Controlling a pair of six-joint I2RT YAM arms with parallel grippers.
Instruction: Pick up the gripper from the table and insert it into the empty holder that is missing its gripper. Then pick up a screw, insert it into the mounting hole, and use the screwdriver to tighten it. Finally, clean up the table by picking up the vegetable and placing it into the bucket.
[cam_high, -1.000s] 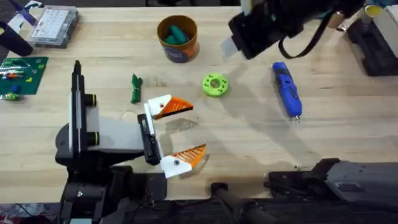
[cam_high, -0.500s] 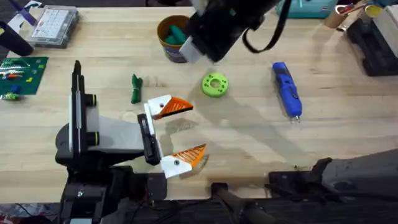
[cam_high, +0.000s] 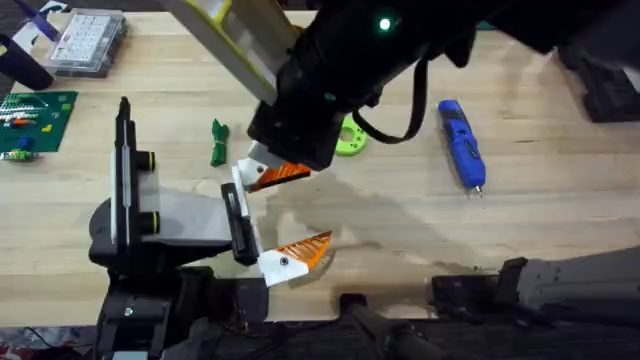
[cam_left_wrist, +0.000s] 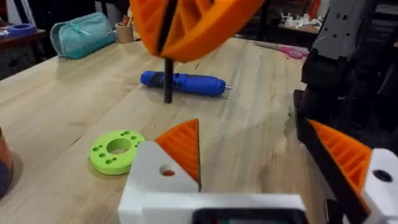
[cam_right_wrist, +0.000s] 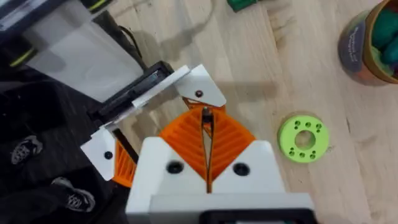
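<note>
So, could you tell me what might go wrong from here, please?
1. The right gripper hangs right over the open left gripper's upper finger; going lower could knock them together.
2. It pinches a thin dark pin by its top end, which might slip or tilt.
3. The green ring lies close by and could be nudged.

Blue screwdriver (cam_high: 461, 144), dk green vegetable (cam_high: 218, 142), lime ring (cam_left_wrist: 116, 150), orange/blue bucket (cam_right_wrist: 368, 43).

A lime-green ring (cam_high: 350, 139) lies on the wooden table (cam_high: 540, 230). Far from the ring, a clear compartment box (cam_high: 88, 42) and a green board (cam_high: 35, 120) sit.
</note>
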